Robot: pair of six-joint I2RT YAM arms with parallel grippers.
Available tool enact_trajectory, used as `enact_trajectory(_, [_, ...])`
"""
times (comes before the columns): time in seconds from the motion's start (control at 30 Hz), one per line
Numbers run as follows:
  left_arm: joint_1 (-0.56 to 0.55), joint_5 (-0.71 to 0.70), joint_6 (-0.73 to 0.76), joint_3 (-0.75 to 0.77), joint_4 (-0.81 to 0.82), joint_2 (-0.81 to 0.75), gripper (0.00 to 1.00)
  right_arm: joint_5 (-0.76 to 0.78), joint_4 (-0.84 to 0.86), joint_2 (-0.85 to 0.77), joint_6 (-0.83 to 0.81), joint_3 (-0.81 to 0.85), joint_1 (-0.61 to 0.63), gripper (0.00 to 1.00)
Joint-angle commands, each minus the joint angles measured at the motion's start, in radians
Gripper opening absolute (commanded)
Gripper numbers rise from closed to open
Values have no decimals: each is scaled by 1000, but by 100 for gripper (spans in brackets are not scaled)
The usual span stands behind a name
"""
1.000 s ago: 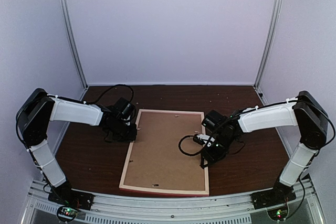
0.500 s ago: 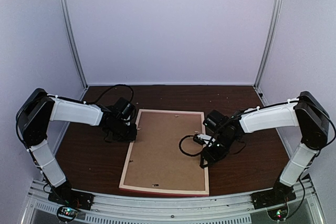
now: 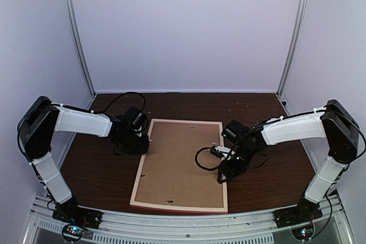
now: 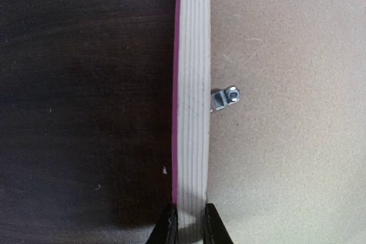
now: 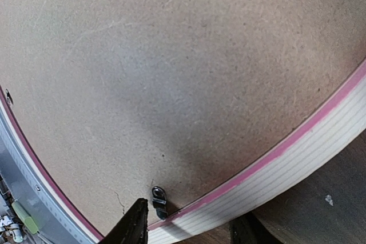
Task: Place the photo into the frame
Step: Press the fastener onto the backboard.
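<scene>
The frame [image 3: 178, 204] lies back-up on the counter [image 3: 97, 170] between the two end effectors, long axis running away from the bases; the left end effector [image 4: 189, 230] pinches its left rail; the right end effector [image 5: 189, 230], half-spread, straddles the opposite rail, gripping nothing.

A brown hardboard backing board [image 5: 171, 72] is seen filling most of the view, set inside a pink-fronted, pale-wood picture frame [image 5: 320, 135]. The frame's ribbed pale side is shown running from lower left up to the right edge. A small dark metal clip [image 5: 159, 200] is seen on the board, just beside the pink strip. The right hand [image 5: 189, 228] is placed astride this rail. The rail is not pinched. A dark wooden surface [image 5: 337, 215] is shown at lower right.
</scene>
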Motion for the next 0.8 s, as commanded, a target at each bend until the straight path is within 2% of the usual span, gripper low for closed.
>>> enact_trajectory(0.0, [3,23,-19,-27,9,42,0,111,73,79,-25,-31,-2,50])
enact_trajectory(0.5, [3,17,-18,-27,5,42,0,244,46,99,-30,-24,40,52])
enact_trajectory(0.77, [3,18,-19,-30,8,44,0,258,54,108,-19,-26,41,46])
